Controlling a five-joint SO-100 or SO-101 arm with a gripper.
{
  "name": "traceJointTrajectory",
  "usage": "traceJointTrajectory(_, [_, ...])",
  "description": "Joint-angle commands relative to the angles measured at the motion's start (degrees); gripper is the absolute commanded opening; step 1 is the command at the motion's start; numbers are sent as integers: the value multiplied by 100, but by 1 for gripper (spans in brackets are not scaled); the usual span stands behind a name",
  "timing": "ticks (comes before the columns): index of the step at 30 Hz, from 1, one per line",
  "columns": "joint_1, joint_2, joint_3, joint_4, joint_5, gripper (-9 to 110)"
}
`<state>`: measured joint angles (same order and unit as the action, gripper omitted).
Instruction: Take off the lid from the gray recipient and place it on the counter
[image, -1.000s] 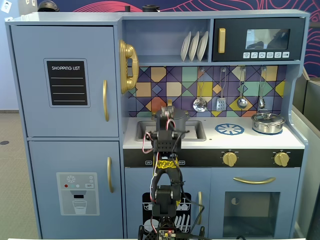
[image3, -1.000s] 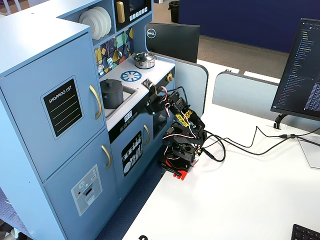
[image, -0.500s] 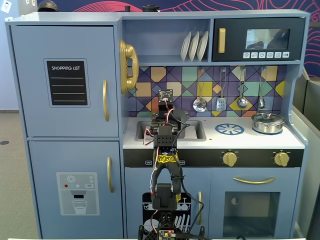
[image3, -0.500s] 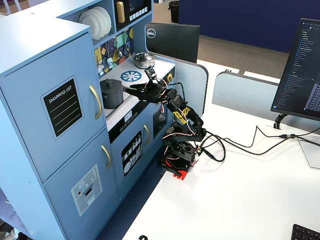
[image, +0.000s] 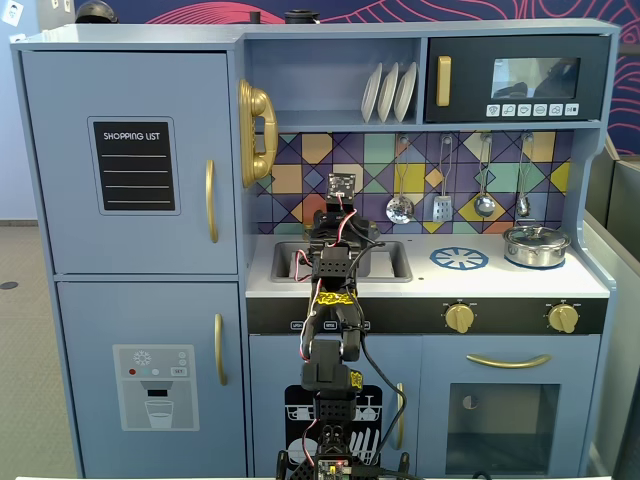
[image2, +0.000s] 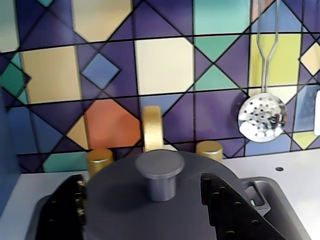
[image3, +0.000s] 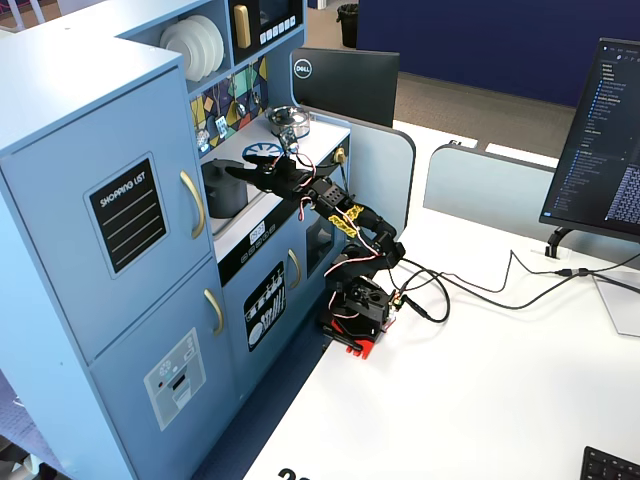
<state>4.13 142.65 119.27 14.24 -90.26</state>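
Note:
In the wrist view the dark gray lid (image2: 125, 200) with its round knob (image2: 159, 172) fills the lower middle. It lies on the gray recipient (image3: 220, 192), which stands in the sink. My gripper (image2: 142, 182) is open, with one black finger on each side of the knob and a gap to it on both sides. In a fixed view the gripper (image3: 243, 166) hovers just over the lid (image3: 214, 164). The white counter (image: 500, 280) runs to the right of the sink. From the front my arm (image: 333, 270) hides most of the recipient.
A shiny silver pot (image: 536, 245) stands at the counter's right end, beside the blue burner ring (image: 459, 258). Gold tap parts (image2: 152, 127) rise just behind the lid. Utensils (image: 400, 208) hang on the tiled back wall. The sink basin (image: 392, 262) surrounds the recipient.
The arm has unfolded from its low pose in front of the kitchen, risen and reached forward over the sink. The open gripper now sits over the lid.

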Motion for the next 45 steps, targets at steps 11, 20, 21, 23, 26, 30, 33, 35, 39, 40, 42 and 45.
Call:
traceJointTrajectory(11, [26,-510,-9,-554,-88,23])
traceJointTrajectory(20, [18,-1055,-105,-905,-158,22])
traceJointTrajectory(21, [18,-1116,-141,-905,-149,22])
traceJointTrajectory(23, [26,-1248,-220,-905,-141,22])
traceJointTrajectory(26, [44,-1477,-396,-905,-149,21])
traceJointTrajectory(30, [97,-1758,-650,-888,-132,21])
traceJointTrajectory(33, [97,-1978,-861,-870,-123,21])
traceJointTrajectory(35, [88,-2118,-984,-870,-132,20])
traceJointTrajectory(39, [35,-2312,-1160,-870,-141,20])
traceJointTrajectory(40, [18,-2355,-1187,-896,-149,20])
traceJointTrajectory(42, [-18,-2435,-1239,-905,-176,19])
traceJointTrajectory(45, [-35,-2496,-1274,-914,-167,17])
